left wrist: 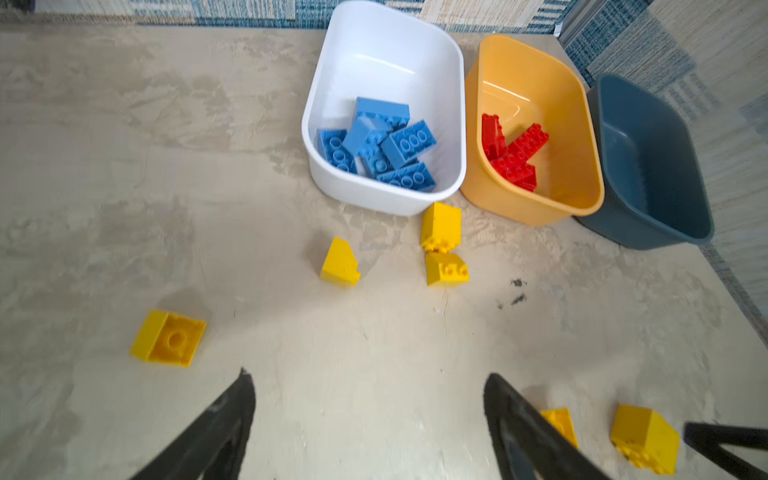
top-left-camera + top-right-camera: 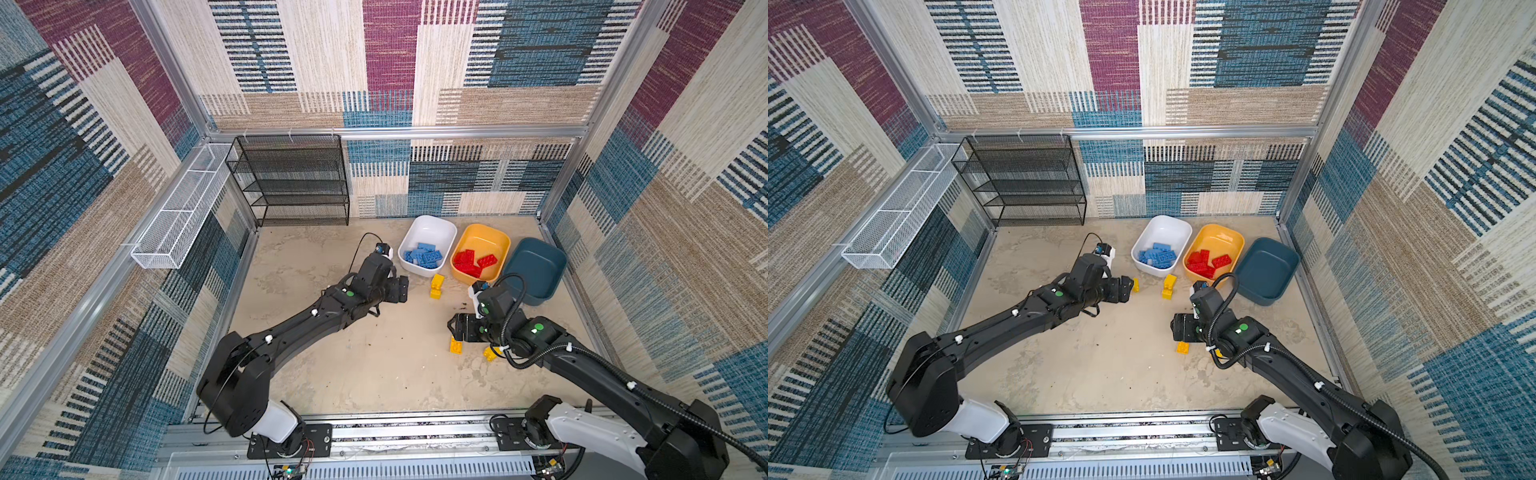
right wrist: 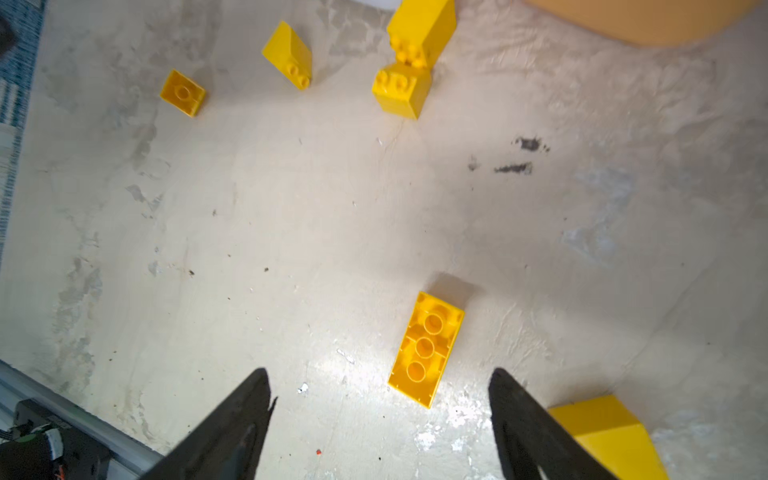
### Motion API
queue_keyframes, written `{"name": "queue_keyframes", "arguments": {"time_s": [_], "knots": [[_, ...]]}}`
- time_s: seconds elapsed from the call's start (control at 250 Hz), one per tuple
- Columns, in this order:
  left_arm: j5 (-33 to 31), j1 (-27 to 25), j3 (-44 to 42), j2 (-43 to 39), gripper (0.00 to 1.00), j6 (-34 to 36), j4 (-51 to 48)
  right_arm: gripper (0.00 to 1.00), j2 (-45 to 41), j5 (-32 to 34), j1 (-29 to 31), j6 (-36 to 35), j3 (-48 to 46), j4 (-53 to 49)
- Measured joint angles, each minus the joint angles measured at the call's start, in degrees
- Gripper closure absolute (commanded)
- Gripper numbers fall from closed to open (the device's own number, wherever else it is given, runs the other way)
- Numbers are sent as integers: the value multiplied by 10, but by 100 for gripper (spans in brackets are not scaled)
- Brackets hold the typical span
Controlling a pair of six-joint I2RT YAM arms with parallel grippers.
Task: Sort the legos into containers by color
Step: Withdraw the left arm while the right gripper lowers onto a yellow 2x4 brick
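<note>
Blue legos lie in the white container and red legos in the yellow-orange container. The teal container holds nothing. Several yellow legos lie on the floor: a touching pair before the tubs, a sloped one and a flat one. My left gripper hovers open over bare floor, nothing between its fingers. My right gripper is open low over the floor. An upside-down yellow brick lies just ahead of its fingers, and a sloped yellow lego lies beside one finger.
A black wire-mesh rack stands at the back left and a long white wire basket hangs on the left wall. Metal rails edge the floor. The three tubs stand side by side at the back right.
</note>
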Motion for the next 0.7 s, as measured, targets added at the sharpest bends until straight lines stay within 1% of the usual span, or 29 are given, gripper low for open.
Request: {"name": "queue_keyframes", "arguments": {"time_s": [0.072, 0.152, 0.332, 0.368, 0.584, 0.7], "knots": [[-16, -28, -66, -40, 15, -8, 19, 18, 10, 20, 14, 20, -15, -3], [-32, -62, -122, -66, 15, -18, 32, 18, 23, 34, 28, 33, -21, -5], [-61, -88, -208, -99, 16, -44, 54, 19, 55, 57, 56, 65, -26, -5], [-62, -90, -218, -103, 16, -54, 56, 20, 61, 59, 61, 71, -26, -4], [-69, -95, -248, -118, 17, -56, 68, 28, 114, 65, 70, 92, -25, 10], [-72, -96, -255, -132, 17, -56, 73, 29, 152, 76, 71, 94, -9, 16]]}}
